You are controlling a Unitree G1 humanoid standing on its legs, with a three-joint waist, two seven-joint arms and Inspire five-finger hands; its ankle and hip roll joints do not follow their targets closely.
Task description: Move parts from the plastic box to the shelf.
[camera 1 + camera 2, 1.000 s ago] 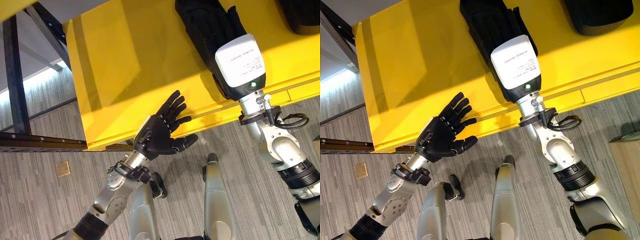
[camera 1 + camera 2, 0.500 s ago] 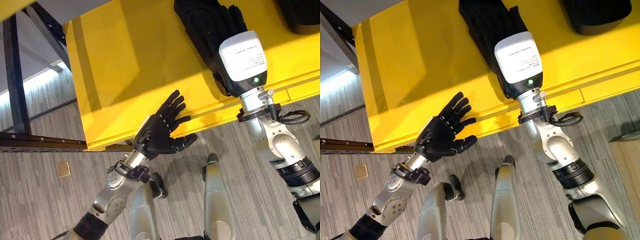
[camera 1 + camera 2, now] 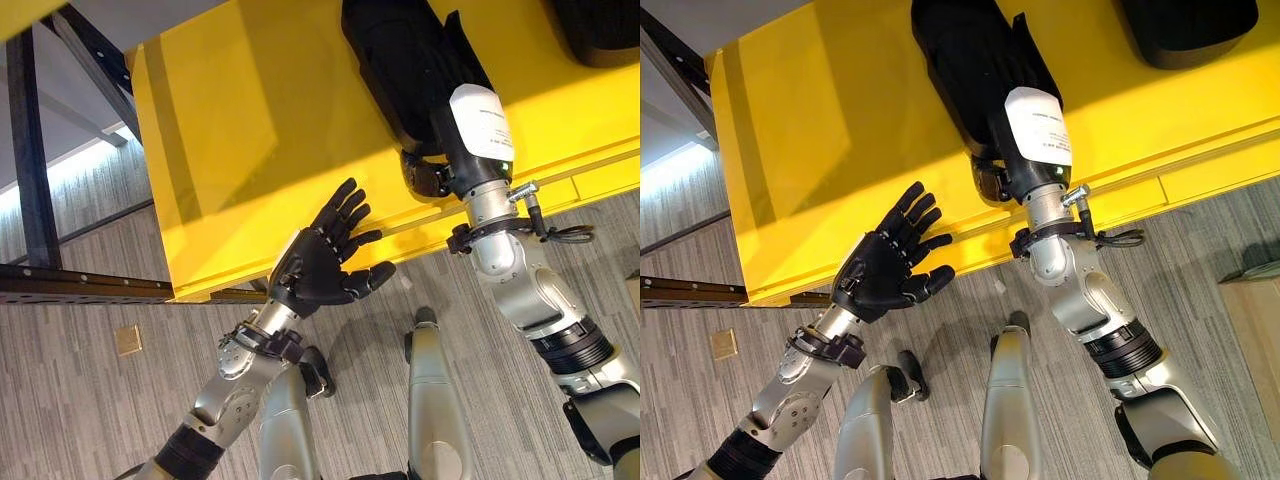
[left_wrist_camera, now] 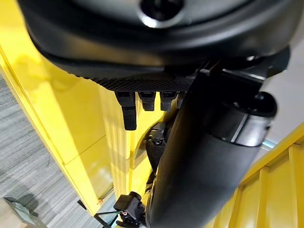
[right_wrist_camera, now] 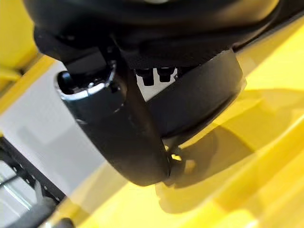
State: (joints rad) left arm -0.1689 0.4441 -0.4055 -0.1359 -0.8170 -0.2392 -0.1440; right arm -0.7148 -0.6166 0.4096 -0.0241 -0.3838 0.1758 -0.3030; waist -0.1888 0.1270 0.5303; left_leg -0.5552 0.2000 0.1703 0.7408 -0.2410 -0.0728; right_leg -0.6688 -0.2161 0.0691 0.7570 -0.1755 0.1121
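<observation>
I see the right hand (image 3: 425, 170) lying on the yellow shelf (image 3: 250, 130), but its fingers are buried against a long black part (image 3: 405, 60) that runs off the frame at 12 o'clock, so I cannot tell whether they clasp it or just rest by it. In the right wrist view the thumb and a dark curved body (image 5: 199, 102) sit close together over the yellow surface, yet where they meet is in shadow. A second black part (image 3: 1185, 30) sits on the shelf at 1 o'clock, cut off by the picture's upper edge, well apart from the first.

My left hand (image 3: 325, 262) hovers just off the shelf's near edge at 7 o'clock of the first part, palm facing inward, fingers spread wide and holding nothing; its fingertips overlap the front lip in the eye views, though I cannot tell if they touch. The left wrist view shows straight fingers (image 4: 128, 111) with yellow panel beyond.

The shelf has broad bare yellow surface at 9 to 10 o'clock of the part. A dark metal frame (image 3: 30, 150) stands at the far left, over grey striped floor (image 3: 90, 400)
</observation>
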